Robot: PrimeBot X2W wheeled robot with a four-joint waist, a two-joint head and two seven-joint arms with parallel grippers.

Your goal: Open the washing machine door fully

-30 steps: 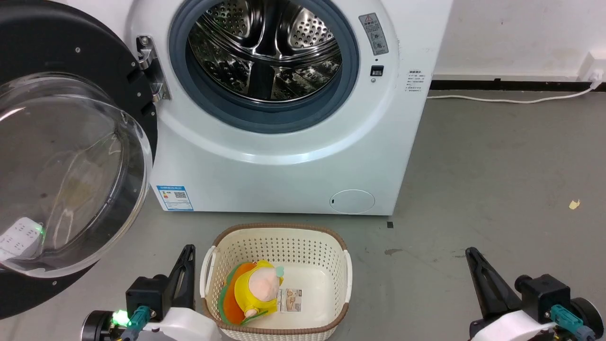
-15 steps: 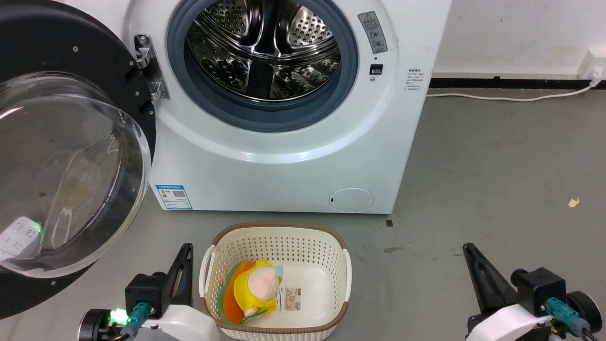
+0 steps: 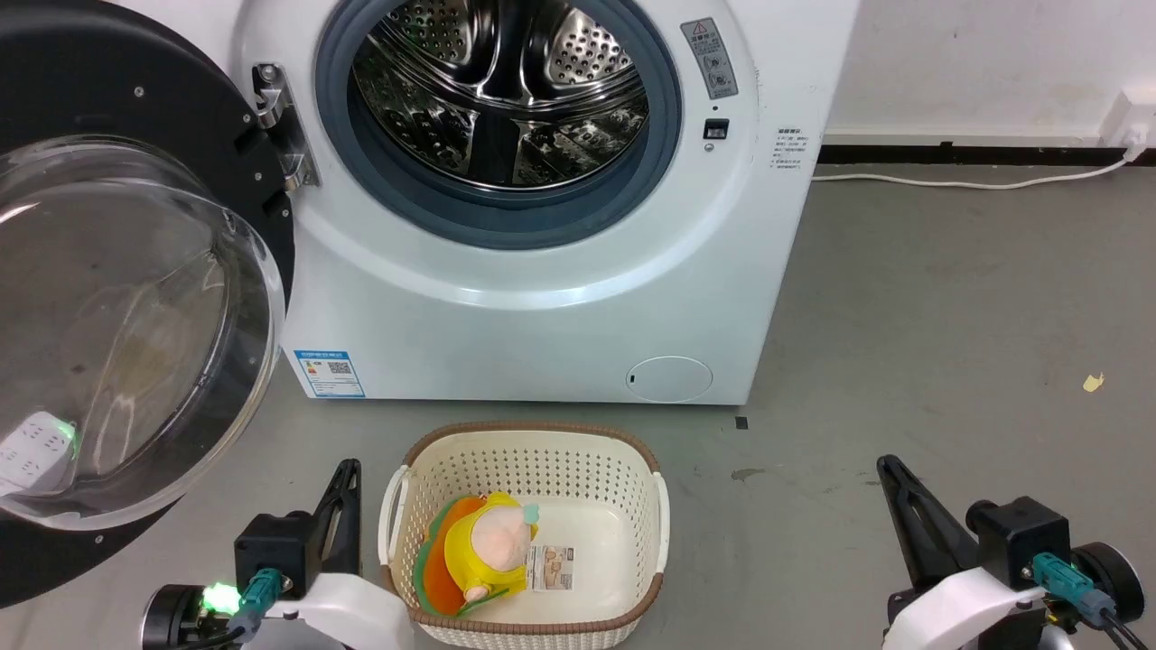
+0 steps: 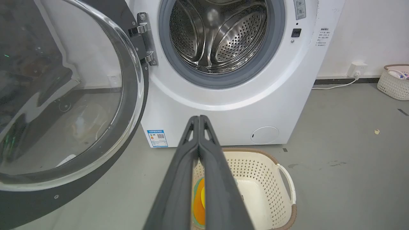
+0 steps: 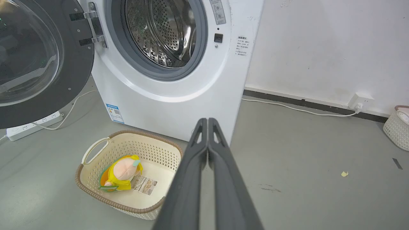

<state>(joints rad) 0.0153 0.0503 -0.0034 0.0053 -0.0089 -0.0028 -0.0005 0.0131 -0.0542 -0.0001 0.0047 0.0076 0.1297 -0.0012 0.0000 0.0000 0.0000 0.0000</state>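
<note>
Since before, only the camera seems shifted. The door (image 3: 135,316) is swung wide at the left edge of the washer (image 3: 542,334), well apart from the left gripper (image 4: 198,120) and right gripper (image 5: 207,122), jaws held together.

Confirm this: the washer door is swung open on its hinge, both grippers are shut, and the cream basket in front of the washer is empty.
Wrong on the basket: the head view shows a yellow plush toy lying in it. The washing machine door is open; the left gripper and right gripper are shut.
</note>
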